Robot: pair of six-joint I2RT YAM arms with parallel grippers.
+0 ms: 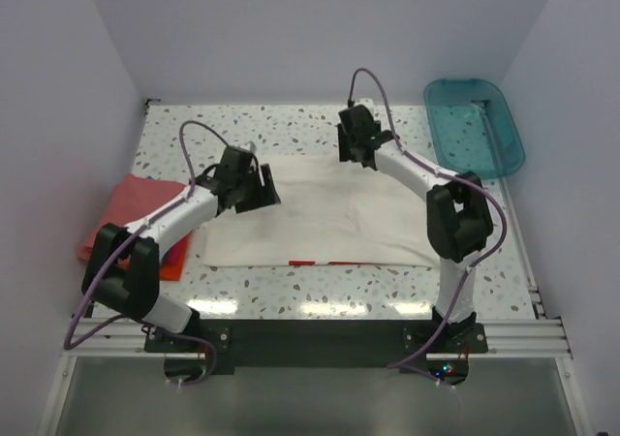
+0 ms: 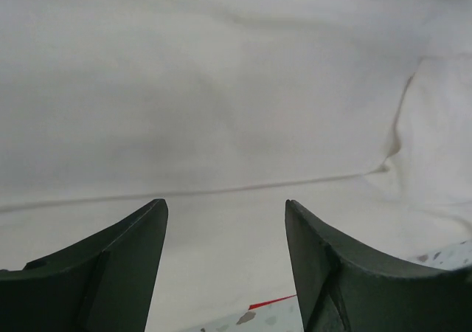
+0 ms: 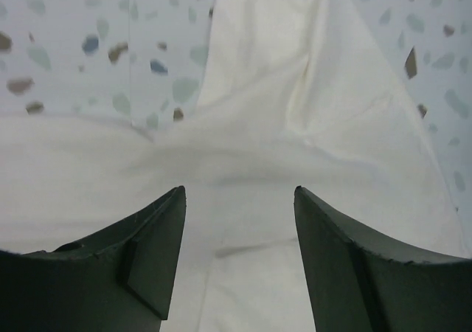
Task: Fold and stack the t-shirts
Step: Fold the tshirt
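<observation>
The large white t-shirt (image 1: 329,213) lies flat in the middle of the speckled table, with a thin strip of red print (image 1: 320,262) at its near edge. My left gripper (image 1: 258,188) hovers over the shirt's left side; in the left wrist view the left gripper (image 2: 223,203) is open, with only white cloth (image 2: 221,103) between the fingers. My right gripper (image 1: 360,149) is over the shirt's far edge; in the right wrist view the right gripper (image 3: 240,189) is open above the white cloth (image 3: 273,125). A folded salmon-pink tee (image 1: 136,206) and an orange-red one (image 1: 172,262) lie at the left.
A teal translucent tub (image 1: 475,126) sits at the far right corner of the table. The speckled tabletop (image 3: 88,44) shows beyond the shirt's far edge. Purple-white walls close in the left, right and back sides.
</observation>
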